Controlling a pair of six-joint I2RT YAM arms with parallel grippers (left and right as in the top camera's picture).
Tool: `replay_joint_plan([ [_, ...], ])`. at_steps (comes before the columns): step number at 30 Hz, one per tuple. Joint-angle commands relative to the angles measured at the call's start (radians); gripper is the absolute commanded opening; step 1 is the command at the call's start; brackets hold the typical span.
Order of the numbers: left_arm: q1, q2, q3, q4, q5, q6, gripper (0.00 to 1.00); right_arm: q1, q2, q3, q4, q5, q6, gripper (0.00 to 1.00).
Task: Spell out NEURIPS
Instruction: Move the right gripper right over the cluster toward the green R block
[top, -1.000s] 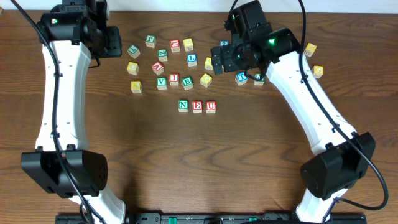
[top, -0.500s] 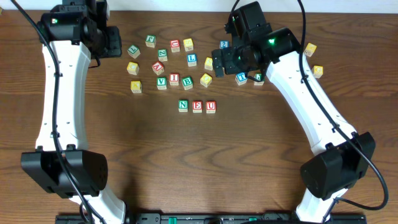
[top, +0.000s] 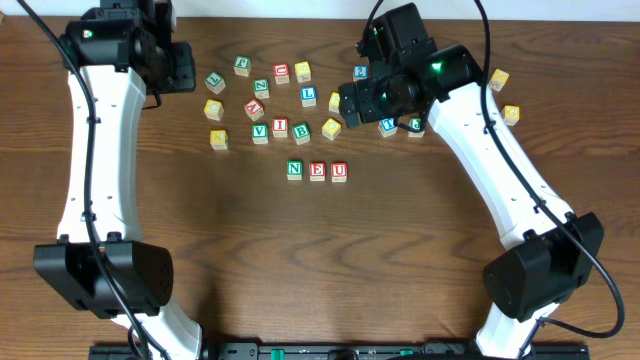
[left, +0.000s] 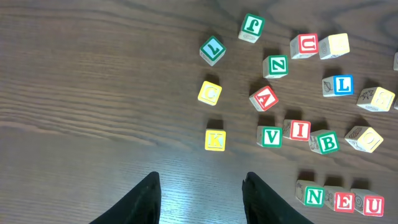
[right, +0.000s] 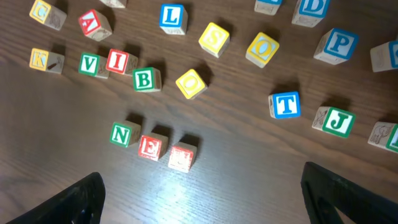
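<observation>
Change from one second ago: in the overhead view the right gripper (right: 214, 200) has shifted only slightly above the far scatter. The left arm and every block sit where they were.

Right gripper: fingers spread wide, nothing between them, hanging over the table (top: 300, 260). In its wrist view the started row lies just beyond the fingertips. It reads N block (right: 120, 134), E block (right: 151, 147), U block (right: 182, 157), close-set side by side. Glare washes out the U face here, but it reads clearly from overhead.

Beyond the row come the green B block (right: 145, 78) and a yellow O block (right: 191, 83). The red I block (right: 116, 60) sits just beside B and against the green V block (right: 91, 64). Farther still are the yellow S block (right: 214, 37) and, well to the right, the blue P block (right: 336, 42). We cannot pick out an R in any view.

Left gripper (left: 202, 202): fingers parted, empty, over bare wood. The K block (left: 215, 139) sits just ahead, and the row lies well off toward the right arm's side.
</observation>
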Motion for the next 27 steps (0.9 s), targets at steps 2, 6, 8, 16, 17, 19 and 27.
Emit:
replay_joint_plan([
  [2,-0.003,0.000,0.015,-0.002,-0.009,-0.004,0.42,0.011,-0.014,0.011,-0.004,-0.009,-0.015,0.96],
  [6,-0.003,0.000,0.015,-0.002,-0.009,-0.004,0.43,0.011,-0.014,0.011,0.003,-0.009,-0.018,0.96],
  [8,-0.003,0.000,0.015,-0.002,-0.009,-0.004,0.43,0.011,-0.014,0.011,0.010,-0.009,-0.018,0.96],
  [16,-0.003,0.000,0.015,-0.002,-0.009,-0.004,0.42,0.011,-0.014,0.011,0.024,-0.009,-0.018,0.99],
  [17,-0.003,0.000,0.015,-0.002,-0.009,-0.004,0.42,0.011,-0.014,0.011,0.025,-0.009,-0.018,0.99],
  [19,-0.003,0.000,0.015,-0.002,-0.009,-0.004,0.42,0.011,-0.014,0.011,0.025,-0.009,-0.018,0.99],
  [27,-0.003,0.000,0.015,-0.002,-0.009,-0.004,0.43,0.009,-0.014,0.011,0.032,-0.003,0.029,0.96],
])
